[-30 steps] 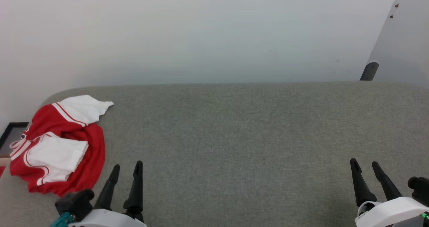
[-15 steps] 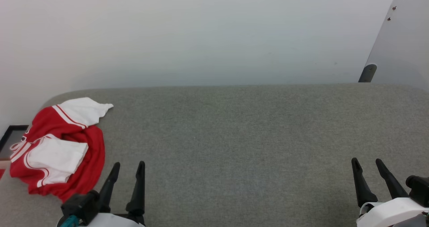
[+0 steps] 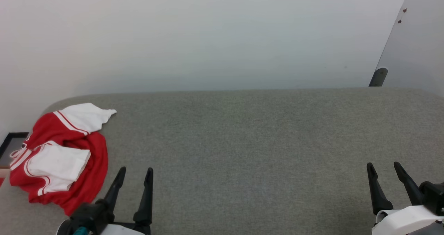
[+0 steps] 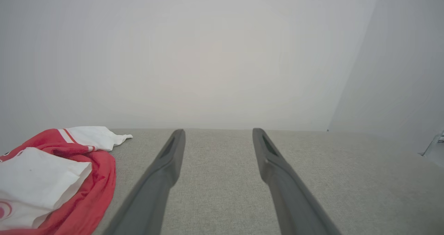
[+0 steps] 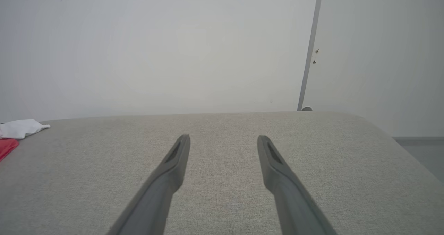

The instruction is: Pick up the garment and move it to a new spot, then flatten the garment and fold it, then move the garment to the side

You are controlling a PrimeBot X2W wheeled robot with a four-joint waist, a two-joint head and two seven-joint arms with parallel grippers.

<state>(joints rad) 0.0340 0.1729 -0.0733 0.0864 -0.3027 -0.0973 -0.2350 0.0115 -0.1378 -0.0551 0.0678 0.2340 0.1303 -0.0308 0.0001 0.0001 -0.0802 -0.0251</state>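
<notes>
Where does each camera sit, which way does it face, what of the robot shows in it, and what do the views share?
Head view: on the head, facing forward and down over the grey fabric surface to the white wall; left gripper lower left, right gripper lower right, both open.
Left wrist view: on the left wrist, facing along its own two fingers across the surface toward the wall.
Right wrist view: on the right wrist, facing likewise along its own fingers.
Shared: all three catch the garment at their left edge.

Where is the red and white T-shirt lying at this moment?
In the head view the garment lies crumpled at the far left of the grey surface, near its rounded back corner and just left of the left gripper.
</notes>
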